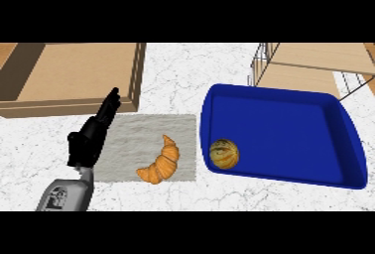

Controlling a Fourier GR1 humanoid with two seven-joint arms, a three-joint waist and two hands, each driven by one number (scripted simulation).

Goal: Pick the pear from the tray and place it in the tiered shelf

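A blue tray [293,124] lies on the counter at the right. In its near left corner sits a round, yellow-brown streaked fruit, the pear [224,153]. The tiered shelf [307,67], made of wooden boards in a thin wire frame, stands behind the tray at the top right. My left hand [92,136] shows at the left, fingers straight and pointing up, open and holding nothing, well left of the tray. The right hand does not show in the head view.
A croissant [161,162] lies on a grey cloth mat [139,134] between my left hand and the tray. A shallow wooden box [70,79] stands at the back left. The counter is white marble.
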